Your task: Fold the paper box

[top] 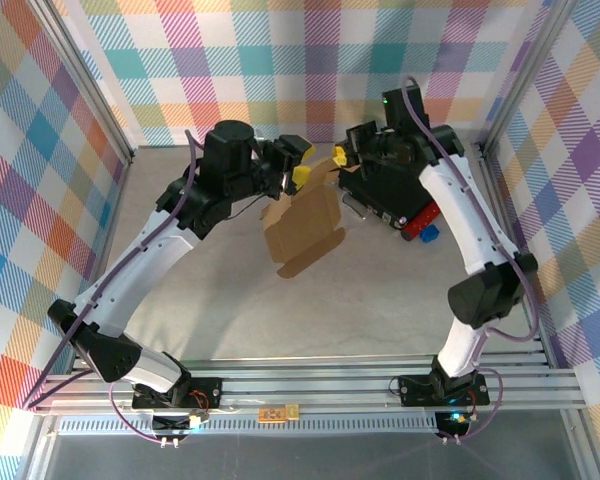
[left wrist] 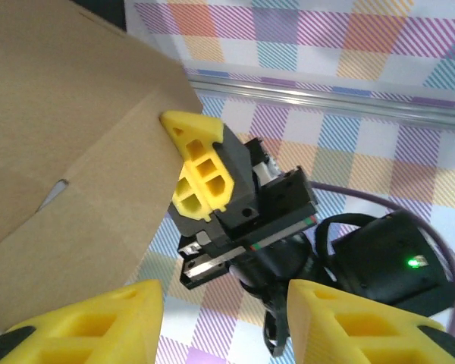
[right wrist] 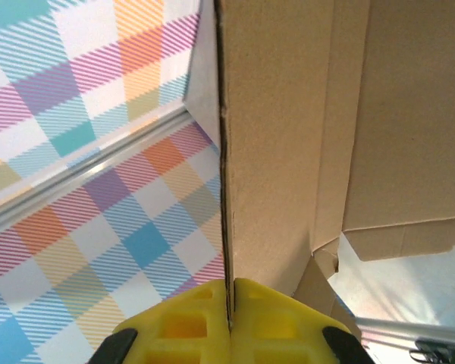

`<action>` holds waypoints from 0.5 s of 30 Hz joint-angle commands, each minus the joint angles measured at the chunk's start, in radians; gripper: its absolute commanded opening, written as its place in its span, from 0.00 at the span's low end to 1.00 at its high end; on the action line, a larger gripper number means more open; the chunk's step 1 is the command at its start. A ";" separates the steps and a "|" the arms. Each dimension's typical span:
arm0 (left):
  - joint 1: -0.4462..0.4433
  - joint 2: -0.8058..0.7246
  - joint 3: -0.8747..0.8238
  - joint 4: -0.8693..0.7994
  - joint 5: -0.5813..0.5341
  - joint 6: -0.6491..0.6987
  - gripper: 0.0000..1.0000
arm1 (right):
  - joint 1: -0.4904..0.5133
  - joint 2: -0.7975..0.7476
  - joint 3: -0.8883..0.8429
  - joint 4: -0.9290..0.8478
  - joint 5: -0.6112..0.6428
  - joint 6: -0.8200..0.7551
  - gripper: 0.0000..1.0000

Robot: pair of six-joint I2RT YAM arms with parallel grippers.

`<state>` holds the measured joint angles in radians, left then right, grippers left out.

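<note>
Grey table [top: 230,310] with black case [top: 385,195]

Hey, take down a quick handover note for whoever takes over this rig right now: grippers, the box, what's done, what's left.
Right gripper: shut on one edge of the paper box, holding it raised.
Left gripper: open, close beside the box, nothing between its fingers.
Box: hangs tilted between the two arms, to the left of the black case; mostly a flat sheet, flaps out.
Done: box picked up.
Left: the folding itself, walls and flaps.
</note>
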<state>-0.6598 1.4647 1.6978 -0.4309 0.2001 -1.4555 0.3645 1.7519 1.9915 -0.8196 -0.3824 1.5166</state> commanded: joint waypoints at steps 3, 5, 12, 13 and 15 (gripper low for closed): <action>-0.076 -0.080 -0.111 0.135 -0.037 -0.111 0.61 | -0.035 -0.079 -0.028 0.231 0.010 0.055 0.00; -0.088 -0.095 -0.161 0.193 -0.084 -0.139 0.65 | -0.036 -0.074 -0.030 0.260 -0.008 0.070 0.00; -0.089 -0.067 -0.224 0.389 -0.177 -0.243 0.70 | -0.035 -0.083 -0.066 0.272 -0.036 0.079 0.00; -0.089 -0.062 -0.216 0.380 -0.181 -0.243 0.70 | -0.036 -0.090 -0.077 0.273 -0.031 0.079 0.00; -0.087 -0.065 -0.216 0.364 -0.198 -0.239 0.69 | -0.037 -0.099 -0.093 0.280 -0.036 0.080 0.00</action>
<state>-0.7502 1.4036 1.4605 -0.1379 0.0490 -1.6680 0.3244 1.6913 1.9209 -0.5816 -0.4026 1.5860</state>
